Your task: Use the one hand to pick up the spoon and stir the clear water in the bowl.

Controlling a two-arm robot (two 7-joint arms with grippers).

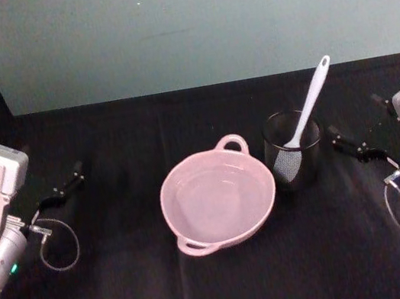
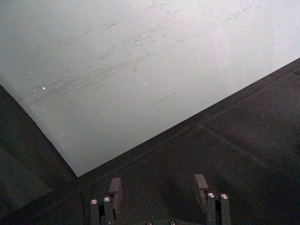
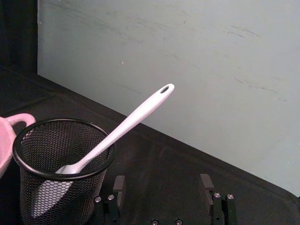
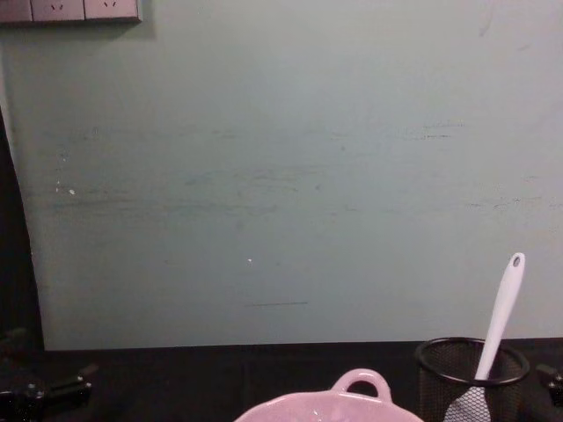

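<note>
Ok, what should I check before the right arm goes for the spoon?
1. Spoon handle free to grab: ok, the spoon leans in the mesh cup, handle sticking up.
2. Right gripper ready: ok, jaws open, empty, right of the cup.
3. Bowl placed: ok, the bowl stands upright left of the cup.
4. Water in the bowl: cannot tell.
5. Left gripper out of the way: ok, far left, jaws open.

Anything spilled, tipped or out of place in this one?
Nothing stands out. The bowl sits upright on the black cloth with no spill around it. The spoon leans in the upright mesh cup beside it. The left gripper and right gripper are open at the sides, holding nothing.
</note>
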